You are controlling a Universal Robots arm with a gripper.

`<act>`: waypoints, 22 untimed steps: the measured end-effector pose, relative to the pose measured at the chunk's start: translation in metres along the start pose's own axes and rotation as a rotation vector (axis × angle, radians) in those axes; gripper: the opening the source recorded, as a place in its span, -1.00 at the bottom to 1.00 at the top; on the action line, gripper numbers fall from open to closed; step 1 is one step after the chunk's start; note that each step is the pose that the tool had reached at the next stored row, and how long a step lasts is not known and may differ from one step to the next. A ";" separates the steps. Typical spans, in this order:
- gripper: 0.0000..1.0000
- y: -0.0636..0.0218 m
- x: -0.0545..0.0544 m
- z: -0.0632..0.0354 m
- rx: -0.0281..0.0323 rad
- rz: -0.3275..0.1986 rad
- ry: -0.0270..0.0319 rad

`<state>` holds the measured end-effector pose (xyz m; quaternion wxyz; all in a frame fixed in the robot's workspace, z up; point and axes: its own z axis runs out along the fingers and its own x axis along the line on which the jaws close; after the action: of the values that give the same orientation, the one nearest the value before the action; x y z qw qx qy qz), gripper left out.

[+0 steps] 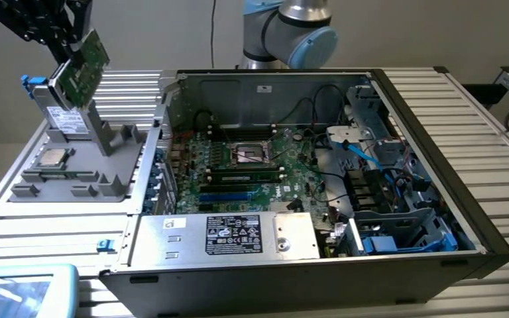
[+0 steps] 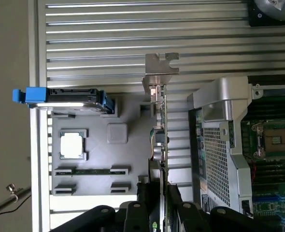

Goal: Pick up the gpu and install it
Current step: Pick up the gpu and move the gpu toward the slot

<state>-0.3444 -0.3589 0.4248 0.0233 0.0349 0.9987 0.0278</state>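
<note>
The gpu [image 1: 84,68], a thin card with a green circuit-board face, hangs tilted in the air above the grey parts holder [image 1: 87,169] at the exterior view's left. My gripper [image 1: 63,48] is shut on it from above. In the wrist view the gpu [image 2: 162,121] appears edge-on, its silver bracket [image 2: 160,72] at the end away from my gripper [image 2: 158,193]. A black finger [image 2: 143,195] presses each face. The open computer case [image 1: 418,119] lies to the exterior view's right, with the green motherboard [image 1: 236,175] inside it.
The grey holder [image 2: 113,159] carries a square silver processor chip [image 2: 72,145], a narrow memory stick [image 2: 89,171] and a drive with a blue clip [image 2: 67,96]. Cables and a drive cage [image 1: 396,218] fill the case's right side. A slatted metal table [image 1: 466,99] lies underneath.
</note>
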 end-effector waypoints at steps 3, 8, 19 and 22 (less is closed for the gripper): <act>-0.46 0.0008 -0.001 -0.0134 -0.0001 0.000 -0.0001; -0.46 0.0021 -0.002 -0.0364 0.0001 0.000 0.0008; -0.46 0.0037 -0.003 -0.0648 0.0018 0.001 0.0274; -0.46 0.0037 -0.003 -0.0656 0.0028 0.002 0.0392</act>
<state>-0.3443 -0.3589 0.4905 0.0037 0.0353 0.9990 0.0271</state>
